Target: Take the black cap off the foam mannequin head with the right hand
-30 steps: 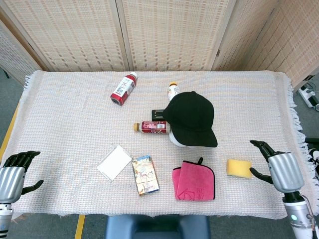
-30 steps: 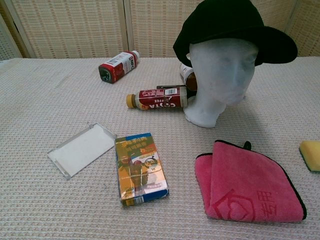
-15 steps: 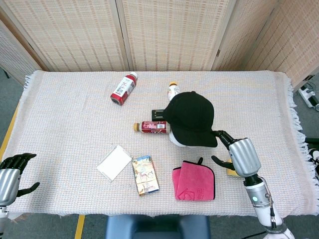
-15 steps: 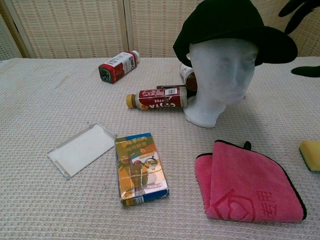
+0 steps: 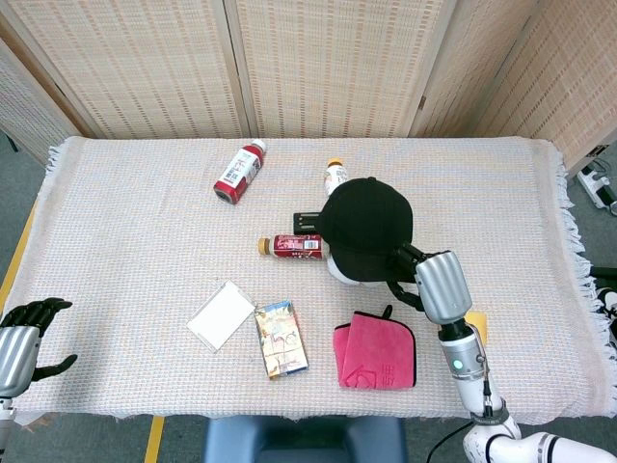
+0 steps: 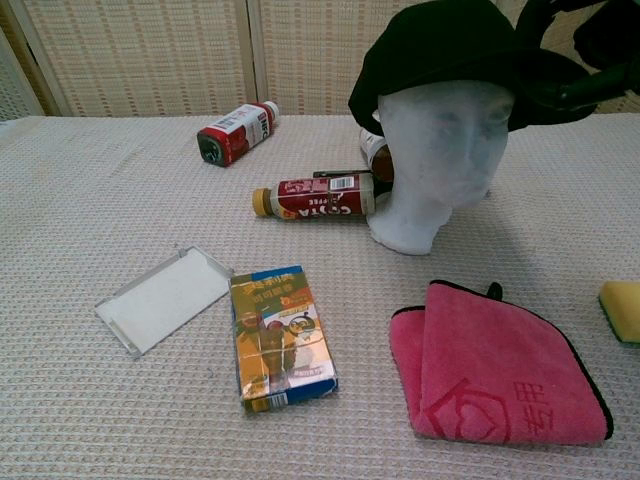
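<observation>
The right robot hand [image 5: 439,285] pinches the black cap's [image 5: 367,226] brim atop the foam mannequin head [image 6: 440,150].

From the head view we look steeply down from above the near edge of the table [image 5: 116,193], taking in its whole cloth-covered top and the woven screens [image 5: 328,68] behind it. From the chest view we sit low and close, facing across the tabletop toward those screens [image 6: 150,50]. Both views share the foam mannequin head [image 6: 440,150] with its black cap [image 5: 366,222], the pink cloth [image 5: 374,355] and the snack box [image 6: 280,335].
</observation>
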